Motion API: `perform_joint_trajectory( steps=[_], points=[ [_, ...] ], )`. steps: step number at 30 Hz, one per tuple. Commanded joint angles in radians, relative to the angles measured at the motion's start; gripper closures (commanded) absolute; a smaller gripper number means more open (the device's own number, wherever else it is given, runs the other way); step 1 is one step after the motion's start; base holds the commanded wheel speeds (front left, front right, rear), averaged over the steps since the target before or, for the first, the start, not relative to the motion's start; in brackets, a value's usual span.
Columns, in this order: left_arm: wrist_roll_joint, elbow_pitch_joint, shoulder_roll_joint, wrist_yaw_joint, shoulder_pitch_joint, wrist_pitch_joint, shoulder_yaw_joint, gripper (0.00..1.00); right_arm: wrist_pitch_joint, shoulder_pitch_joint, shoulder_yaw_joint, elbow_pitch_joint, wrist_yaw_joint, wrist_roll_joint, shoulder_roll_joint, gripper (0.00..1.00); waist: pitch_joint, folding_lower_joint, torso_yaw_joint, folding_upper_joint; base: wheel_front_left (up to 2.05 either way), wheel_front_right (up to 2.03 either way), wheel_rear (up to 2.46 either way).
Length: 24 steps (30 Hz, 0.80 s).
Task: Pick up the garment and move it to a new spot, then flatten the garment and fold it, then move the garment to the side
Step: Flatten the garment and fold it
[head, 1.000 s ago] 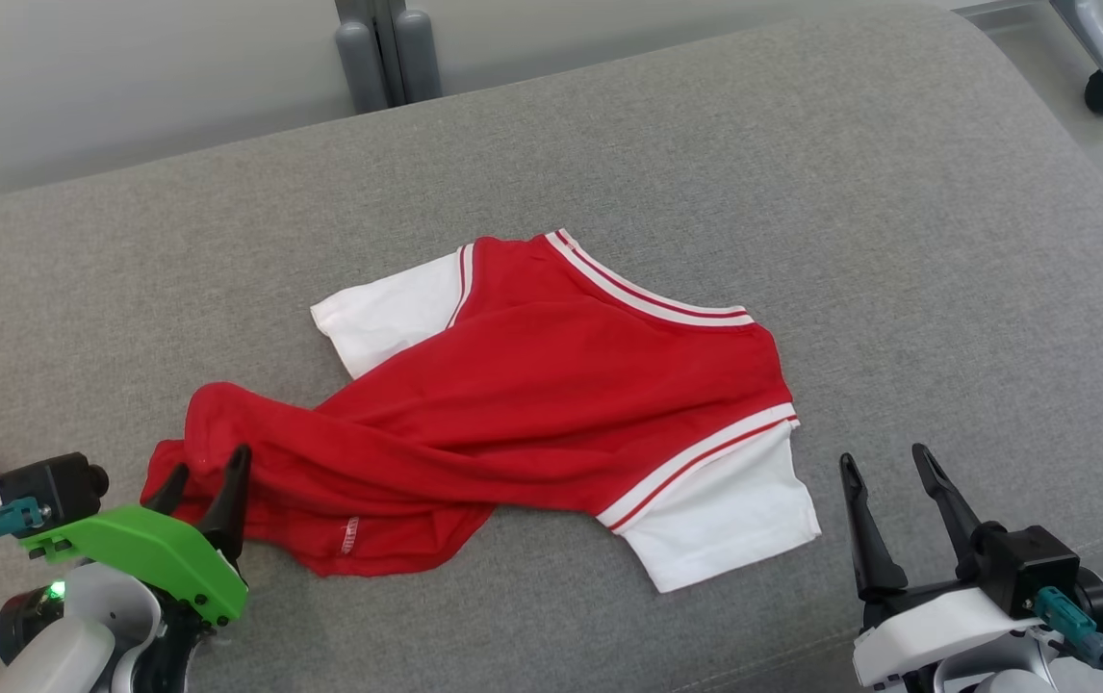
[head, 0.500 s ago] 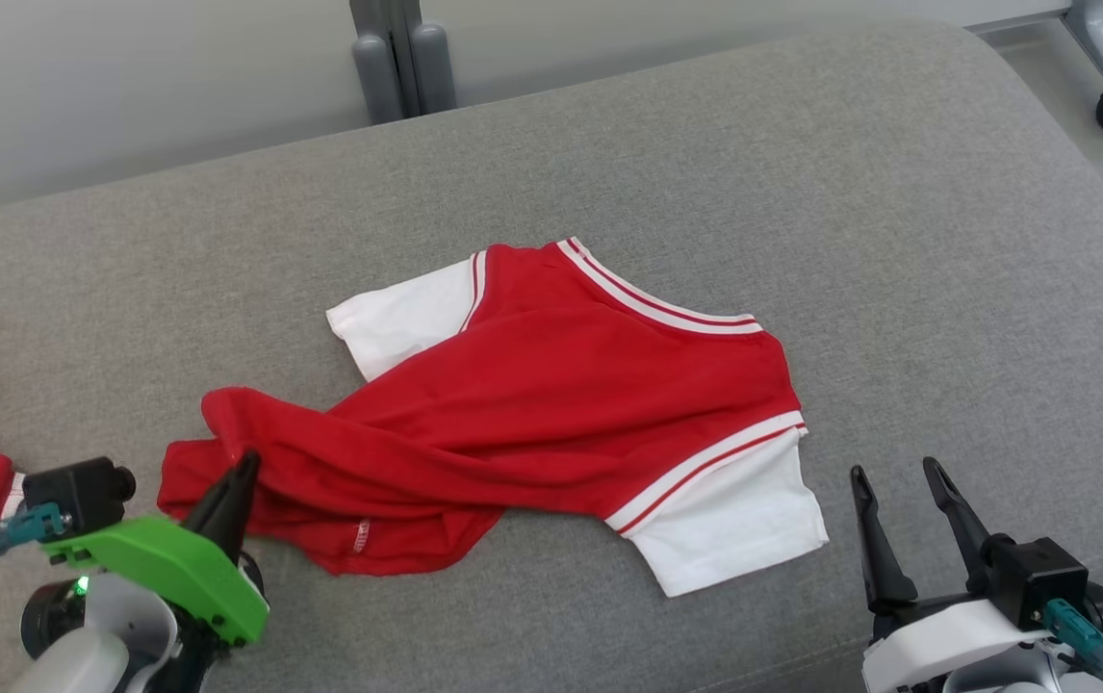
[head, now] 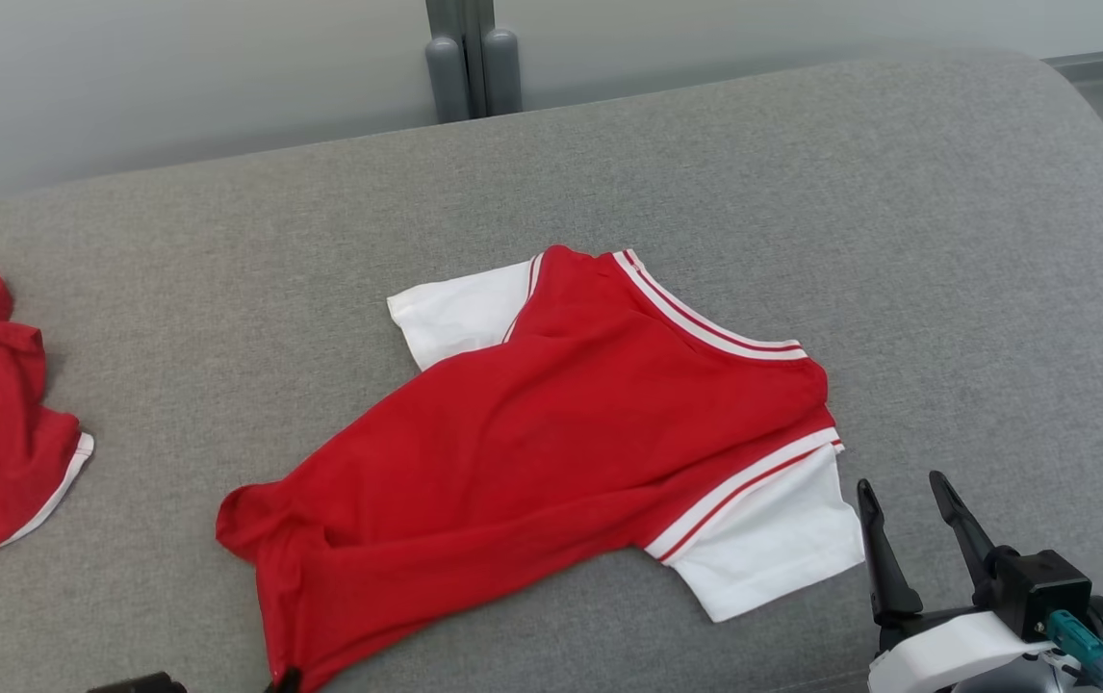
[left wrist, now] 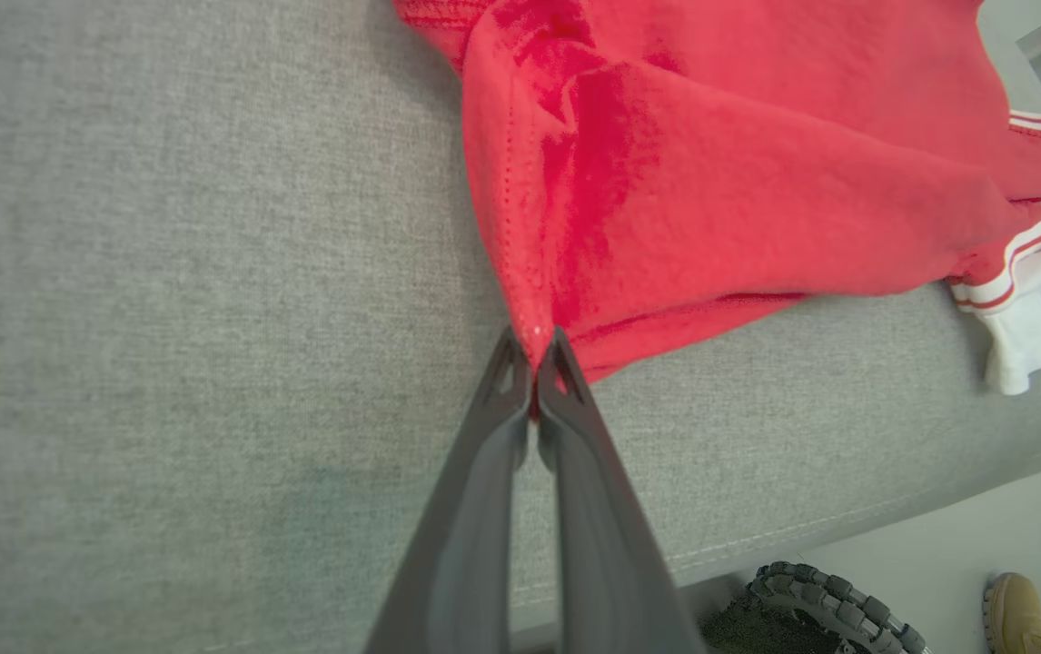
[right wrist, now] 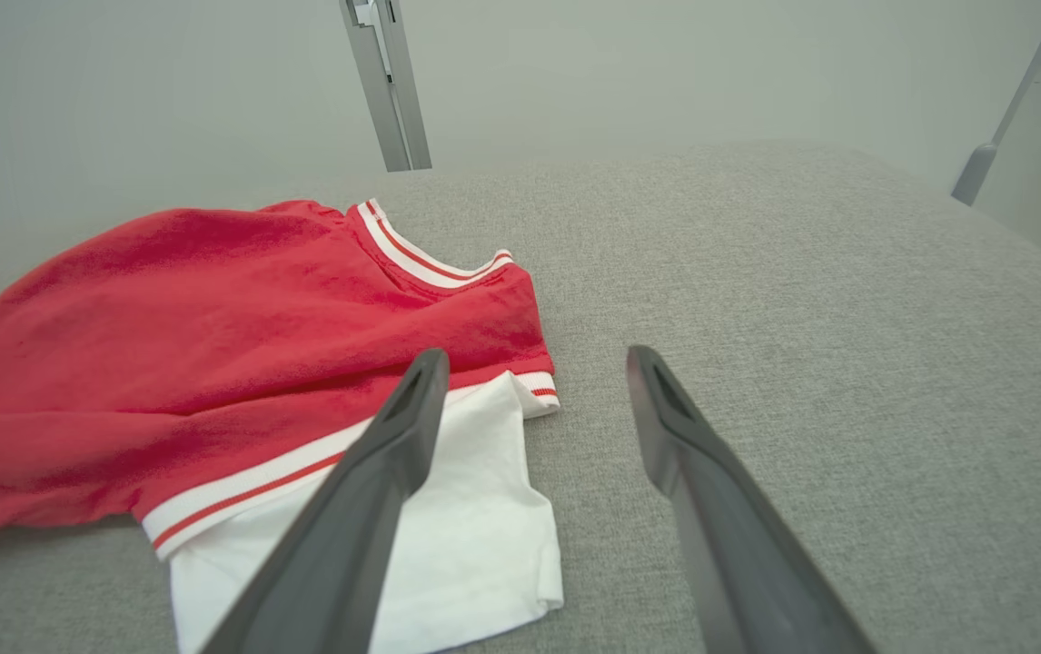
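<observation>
item: red-and-white garment [head: 551, 433] on grey surface [head: 898, 241].
we note left gripper [left wrist: 534, 343] fingers pinched on its hem; right gripper [head: 901, 481] fingers wide, empty.

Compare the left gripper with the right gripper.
The left gripper is shut on the hem of the red garment; the right gripper is open and empty. The left touches cloth; the right stands beside the white sleeve, apart. Both have long dark fingers.
</observation>
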Motion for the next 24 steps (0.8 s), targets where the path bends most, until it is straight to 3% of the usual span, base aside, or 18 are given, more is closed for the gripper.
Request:
perform_joint_trajectory(
  steps=[1,11,12,13,14,19,24],
  points=[
    [0.024,0.032,-0.007,-0.007,0.005,-0.012,-0.009,1.0,-0.003,-0.001,-0.001,0.002,-0.002,-0.01,-0.002,0.0,-0.001,0.0,0.009,0.0,0.0,0.0,0.0],
    [0.11,0.324,-0.108,-0.07,-0.028,-0.131,0.013,1.0,-0.003,0.014,-0.012,0.008,-0.002,-0.03,-0.002,0.0,-0.036,0.0,0.026,0.0,0.0,0.0,0.0],
    [0.111,0.341,-0.118,-0.073,-0.025,-0.134,0.025,0.7,-0.003,0.017,-0.013,0.008,-0.002,-0.031,-0.002,0.0,-0.04,0.0,0.027,0.0,0.0,0.0,0.0],
    [0.123,0.36,-0.127,-0.081,-0.021,-0.138,0.034,0.15,-0.003,0.02,-0.012,0.008,-0.002,-0.032,-0.002,0.0,-0.045,0.0,0.028,0.0,0.0,0.0,0.0],
    [0.133,0.37,-0.134,-0.089,-0.017,-0.137,0.039,0.0,-0.003,0.022,-0.012,0.008,-0.002,-0.033,-0.002,0.0,-0.05,0.0,0.029,0.0,0.0,0.0,0.0],
    [0.175,0.365,-0.179,-0.117,0.013,-0.139,0.128,0.0,-0.003,0.04,-0.016,0.005,-0.002,-0.032,-0.002,0.0,-0.072,0.0,0.038,0.0,0.0,0.0,0.0],
    [0.311,0.282,-0.239,-0.106,0.062,-0.14,0.284,0.0,-0.003,0.042,-0.024,-0.01,-0.002,-0.033,-0.002,0.0,-0.088,0.0,0.044,0.0,0.0,0.0,0.0]
  ],
)
